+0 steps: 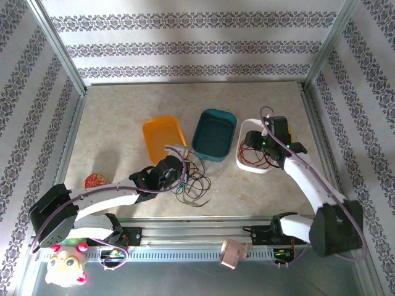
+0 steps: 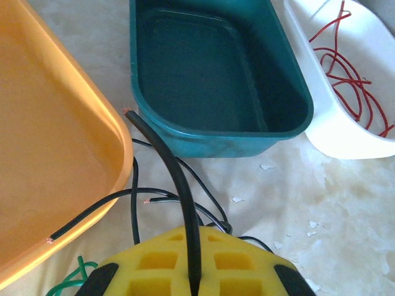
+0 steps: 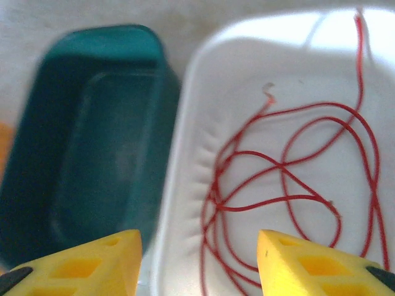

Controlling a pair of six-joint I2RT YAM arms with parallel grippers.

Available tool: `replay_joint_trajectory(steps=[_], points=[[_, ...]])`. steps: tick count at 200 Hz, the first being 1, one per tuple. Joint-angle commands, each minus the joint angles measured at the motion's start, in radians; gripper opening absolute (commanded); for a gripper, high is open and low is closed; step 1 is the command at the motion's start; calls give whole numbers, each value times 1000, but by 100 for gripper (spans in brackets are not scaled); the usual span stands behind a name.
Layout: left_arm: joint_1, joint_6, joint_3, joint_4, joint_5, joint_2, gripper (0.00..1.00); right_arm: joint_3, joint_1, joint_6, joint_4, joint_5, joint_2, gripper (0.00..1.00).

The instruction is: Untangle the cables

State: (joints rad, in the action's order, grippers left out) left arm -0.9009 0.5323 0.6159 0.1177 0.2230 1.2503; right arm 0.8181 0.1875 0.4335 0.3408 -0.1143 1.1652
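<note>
Black cable point(image 2: 176, 166) pinched in left fingers point(image 2: 154, 262), right fingers point(image 3: 92, 265) parted, empty; three trays point(image 1: 213, 132).

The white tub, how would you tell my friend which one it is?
On the pale table three tubs stand in a row. Pass the orange tub on the left and the teal tub in the middle to the white tub at the right end, under the right hand. It is the only one holding curly red cables.
</note>
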Motion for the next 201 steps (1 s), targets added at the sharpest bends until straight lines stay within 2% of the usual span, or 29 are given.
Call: replay_joint_trajectory(steps=[1, 31, 57, 75, 107, 142, 201], points=[[11, 5, 50, -10, -5, -44, 0, -43, 99, -54, 25, -76, -94, 53], [14, 8, 87, -18, 4, -64, 0, -119, 275, 11, -46, -241, -145, 54], [14, 19, 104, -11, -8, -71, 0, -193, 445, 75, -187, -227, -111, 54], [14, 12, 122, -12, -36, -75, 0, -213, 505, 105, -275, -208, -67, 54], [15, -11, 159, -19, -79, -95, 0, -202, 539, 111, -360, -206, -23, 57], [24, 37, 185, -7, -131, -115, 0, -151, 544, 66, -362, -200, 12, 59], [79, 132, 177, 40, -239, -154, 0, -87, 543, 8, -352, -49, 24, 61]])
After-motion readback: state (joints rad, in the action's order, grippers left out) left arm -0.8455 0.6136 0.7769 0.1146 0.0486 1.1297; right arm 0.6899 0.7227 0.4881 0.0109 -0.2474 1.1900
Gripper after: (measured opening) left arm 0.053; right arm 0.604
